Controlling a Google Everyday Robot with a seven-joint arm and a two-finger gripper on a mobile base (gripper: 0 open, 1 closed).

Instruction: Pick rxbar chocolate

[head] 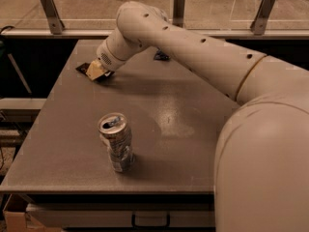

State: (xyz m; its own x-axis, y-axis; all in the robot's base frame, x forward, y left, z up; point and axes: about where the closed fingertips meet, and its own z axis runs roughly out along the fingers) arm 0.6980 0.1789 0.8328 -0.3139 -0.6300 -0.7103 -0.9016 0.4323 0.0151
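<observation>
The rxbar chocolate (82, 67) is a flat dark bar lying near the far left edge of the grey table (193, 110). Its left end and a strip at its right end show; the middle is hidden under my gripper. My gripper (96, 71) is down at the table surface right on the bar's middle, at the tip of my white arm (193, 47), which reaches across from the right. I cannot tell whether it has hold of the bar.
A dented silver drink can (116, 141) stands upright at the front middle-left of the table. A small crumpled blue packet (161, 57) lies at the back, partly hidden behind my arm. A railing with metal posts (50, 11) runs behind the table.
</observation>
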